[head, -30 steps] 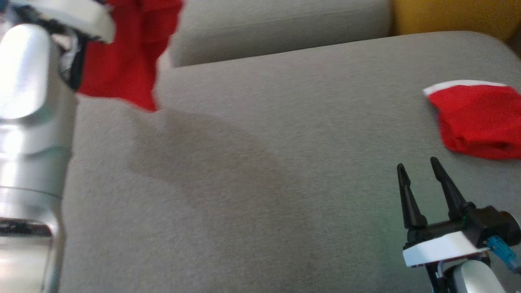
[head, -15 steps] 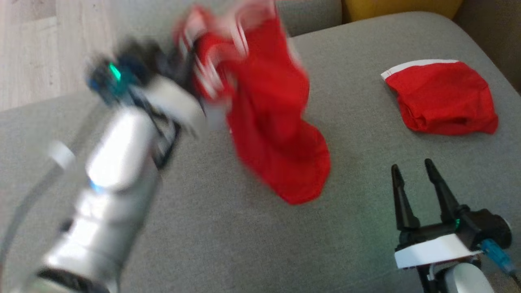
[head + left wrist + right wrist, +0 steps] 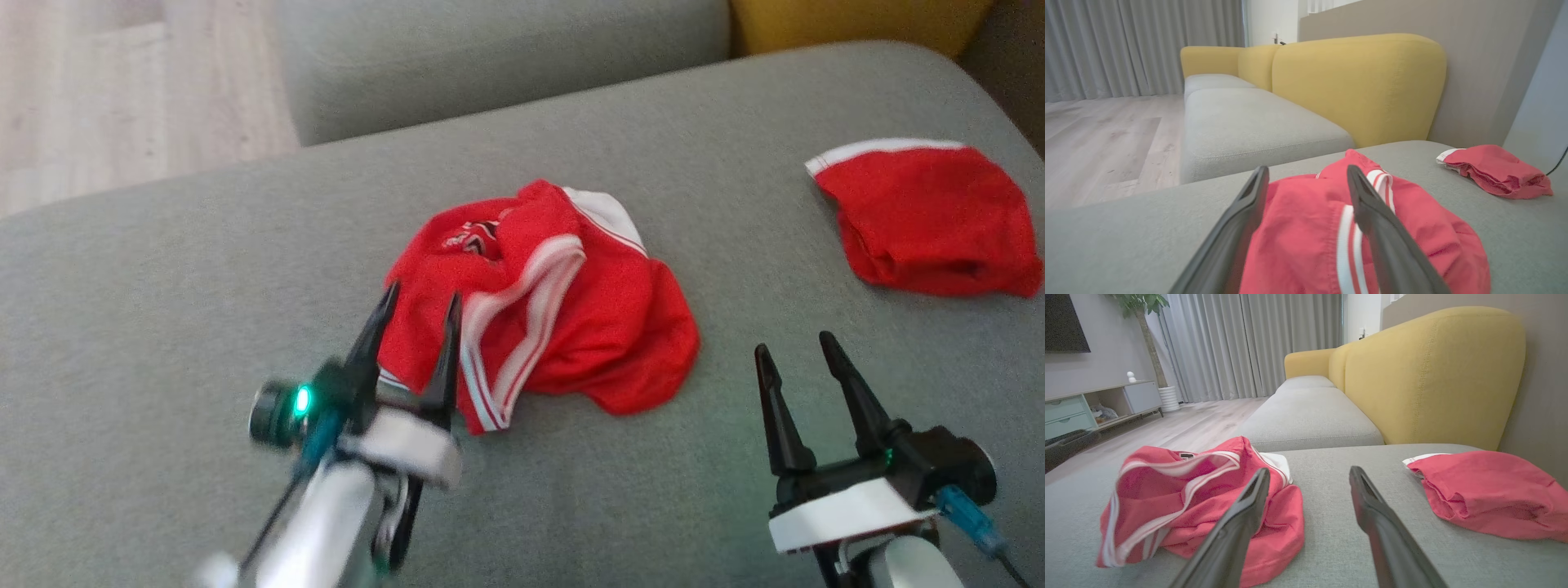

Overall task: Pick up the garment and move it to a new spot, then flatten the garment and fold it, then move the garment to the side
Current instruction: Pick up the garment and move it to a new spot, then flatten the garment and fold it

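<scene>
– On the grey cushion [image 3: 204, 286], where's your garment [image 3: 571, 310]?
– Crumpled mid-cushion, at the tips of your left gripper [image 3: 418, 296]; jaws wide apart, gripping nothing. Your right gripper [image 3: 794, 345] hovers nearby, open, empty.

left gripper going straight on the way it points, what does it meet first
The striped red garment, heaped just ahead of the left gripper; whether they touch is unclear.

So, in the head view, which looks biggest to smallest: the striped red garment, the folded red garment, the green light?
1. Striped red garment, crumpled mid-cushion: largest.
2. Folded red garment: clearly smaller.
3. Green light: tiny, though nearest the camera.
</scene>
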You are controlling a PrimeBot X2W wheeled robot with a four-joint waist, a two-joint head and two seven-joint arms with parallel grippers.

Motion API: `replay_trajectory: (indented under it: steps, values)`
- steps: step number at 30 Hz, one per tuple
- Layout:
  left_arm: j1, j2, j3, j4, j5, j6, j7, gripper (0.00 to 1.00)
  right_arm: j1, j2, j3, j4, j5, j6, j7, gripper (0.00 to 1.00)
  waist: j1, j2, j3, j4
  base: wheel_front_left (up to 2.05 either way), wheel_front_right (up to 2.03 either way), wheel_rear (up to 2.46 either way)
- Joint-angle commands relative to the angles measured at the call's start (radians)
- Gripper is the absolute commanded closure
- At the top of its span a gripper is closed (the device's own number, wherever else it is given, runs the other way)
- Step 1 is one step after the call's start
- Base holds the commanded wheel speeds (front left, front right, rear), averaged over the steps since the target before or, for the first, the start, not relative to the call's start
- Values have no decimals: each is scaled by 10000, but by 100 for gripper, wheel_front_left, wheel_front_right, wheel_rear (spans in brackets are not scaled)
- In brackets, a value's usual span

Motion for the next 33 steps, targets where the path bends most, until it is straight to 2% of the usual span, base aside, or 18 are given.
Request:
replay_trajectory:
  steps: [1, 7, 13, 20, 33]
  values:
    - [538, 68, 563, -598, 125, 181, -91, 0, -92, 22, 243, -260, 3, 67, -109, 0, 0, -1, -386, 456, 0, 0, 0]
    - [2882, -76, 1697, -2936, 695, 726, -93, 0, 225, 94, 379, -67, 149, 67, -109, 0, 0, -1, -952, 1337, 0, 0, 0]
    - [4535, -98, 2176, -4643, 1050, 1201, -94, 0, 662, 168, 196, 244, 171, 67, -109, 0, 0, -1, -1469, 1931, 0, 0, 0]
    - [5544, -101, 2412, -4977, 1453, 1343, -94, 0, 1024, 201, -55, 365, 175, 67, -109, 0, 0, -1, -1736, 2291, 0, 0, 0]
    - [5548, -102, 2321, -4796, 1575, 1326, -95, 0, 1072, 208, -41, 355, 432, 67, -109, 0, 0, -1, -1746, 2302, 0, 0, 0]
